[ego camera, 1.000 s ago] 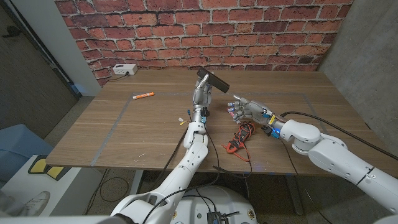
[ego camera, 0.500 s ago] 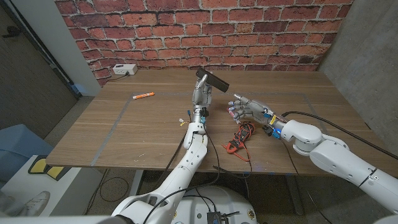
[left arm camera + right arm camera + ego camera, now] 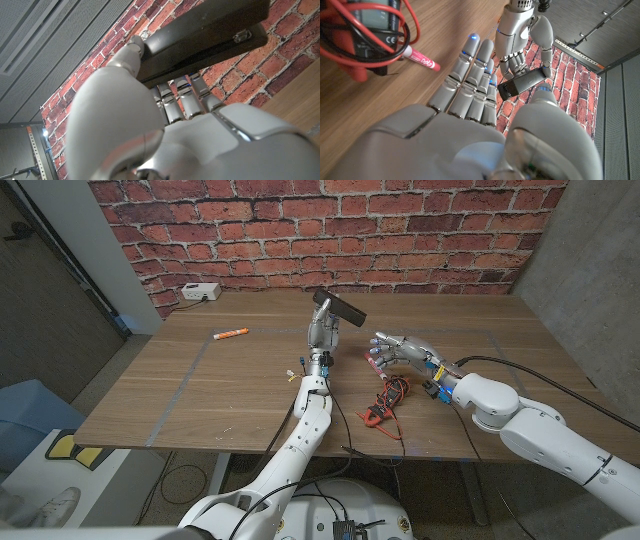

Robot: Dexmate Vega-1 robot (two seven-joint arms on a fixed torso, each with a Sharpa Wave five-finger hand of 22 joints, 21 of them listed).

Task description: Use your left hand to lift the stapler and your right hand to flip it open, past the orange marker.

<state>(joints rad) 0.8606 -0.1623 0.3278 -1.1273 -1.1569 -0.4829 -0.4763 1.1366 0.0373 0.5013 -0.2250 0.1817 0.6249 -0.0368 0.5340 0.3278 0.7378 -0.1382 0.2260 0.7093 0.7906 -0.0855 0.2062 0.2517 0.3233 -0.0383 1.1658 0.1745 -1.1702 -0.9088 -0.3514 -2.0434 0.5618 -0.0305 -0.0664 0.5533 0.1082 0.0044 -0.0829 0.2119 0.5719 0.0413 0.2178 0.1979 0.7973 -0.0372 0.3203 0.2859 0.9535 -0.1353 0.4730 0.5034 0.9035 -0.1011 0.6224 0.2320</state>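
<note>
— Two robot hands, one stapler, one orange marker: that is the count for the task. Anything more on the table (image 3: pixel 230 395)?

— One white box (image 3: pixel 201 292) at the upper left of the head view, near the brick wall (image 3: pixel 420 230), and one red-and-black meter (image 3: pixel 385 402) with red leads just below the centre. One pink-capped pen (image 3: pixel 420 59) lies beside that meter in the right wrist view.

— Where is the stapler (image 3: pixel 339 307)?

— Just above the centre of the head view, raised clear of the table. The left robot hand (image 3: pixel 322 330) grips it from beneath, fingers (image 3: pixel 182 97) wrapped around its underside and thumb pressed on one end.

— How does it look?

— Long, dark grey to black, and tilted, its right end lower in the head view. In the left wrist view two dark bars lie close together, with a small metal fitting near one end. Its halves appear closed.

— And the right robot hand (image 3: pixel 400 352)?

— Right of centre in the head view, apart from the stapler, just above the meter. Its fingers (image 3: pixel 472 80) are stretched out and slightly apart, holding nothing.

— The orange marker (image 3: pixel 231 334)?

— Left of centre in the head view, lying on the table well apart from both hands.
</note>
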